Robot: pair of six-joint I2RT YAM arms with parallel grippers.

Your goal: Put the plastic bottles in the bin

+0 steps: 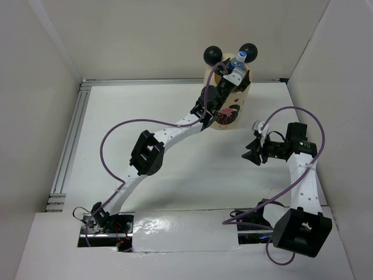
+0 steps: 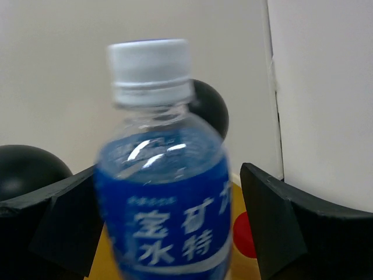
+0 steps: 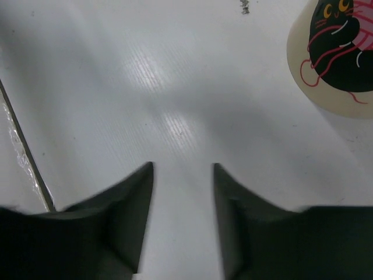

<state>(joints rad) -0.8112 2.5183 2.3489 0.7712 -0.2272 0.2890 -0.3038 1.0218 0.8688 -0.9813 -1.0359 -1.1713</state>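
Note:
The bin (image 1: 230, 114) is a cream cylinder with two black ball ears and a cartoon print, at the table's far middle. My left gripper (image 1: 232, 74) hangs over its mouth. In the left wrist view a blurred clear bottle (image 2: 166, 204) with a blue label and white cap stands between the wide-apart fingers of my left gripper (image 2: 169, 175). There is a gap to the right finger (image 2: 274, 216). Below it the bin's yellow inside (image 2: 236, 198) shows, with a red spot (image 2: 245, 235) in it. My right gripper (image 1: 256, 153) (image 3: 182, 166) is open over bare table, holding nothing.
White walls close in the table on the left, back and right. A metal rail (image 1: 70, 146) runs along the left side. The bin's printed wall (image 3: 332, 52) is at the top right of the right wrist view. Purple cables loop off both arms.

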